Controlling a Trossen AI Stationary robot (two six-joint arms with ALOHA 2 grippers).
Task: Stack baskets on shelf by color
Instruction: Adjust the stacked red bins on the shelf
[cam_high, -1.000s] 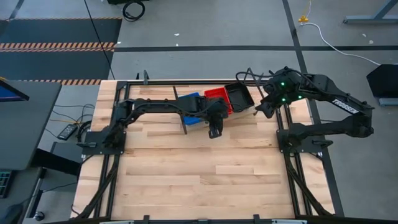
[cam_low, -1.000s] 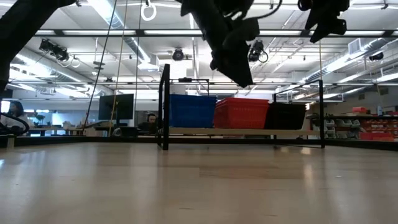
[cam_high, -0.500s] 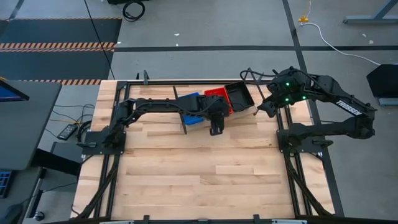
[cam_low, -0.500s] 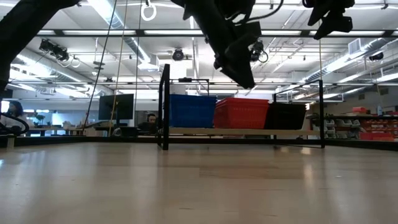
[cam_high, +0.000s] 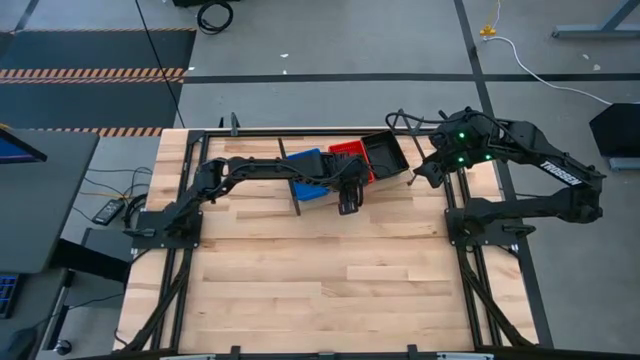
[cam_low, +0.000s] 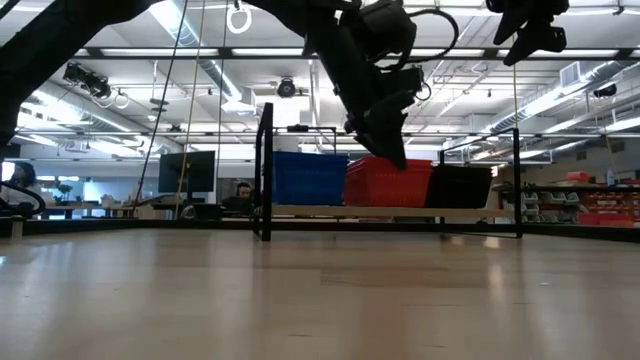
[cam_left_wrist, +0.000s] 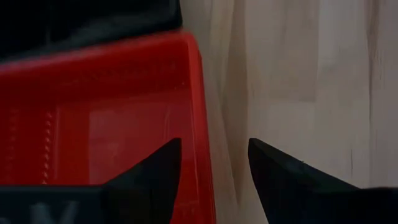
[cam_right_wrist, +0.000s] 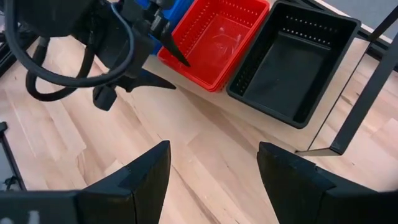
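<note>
Left gripper (cam_high: 347, 207): we see it hanging over the front edge of the red baskets, its fingers (cam_left_wrist: 149, 180) spread apart with the red rim between them; nothing is clamped, and the fingers look clear of the plastic, though we cannot be sure from this close.

Right gripper (cam_right_wrist: 211, 180): held high, off to the side of the black baskets, fingers parted wide and empty; below it we see bare table (cam_right_wrist: 205, 149).

Red baskets (cam_right_wrist: 214, 40): directly beneath and just behind the left gripper, in the middle of the shelf.

Blue baskets (cam_low: 308, 177): beside the red ones, on the far side from the right gripper; the left arm covers much of them from above.

Black baskets (cam_right_wrist: 292, 59): touching the red stack on its other side, the nearest stack to the right gripper.

Shelf (cam_low: 390, 211): a light plank with black wire ends, carrying all three stacks side by side, ahead of both grippers.
</note>
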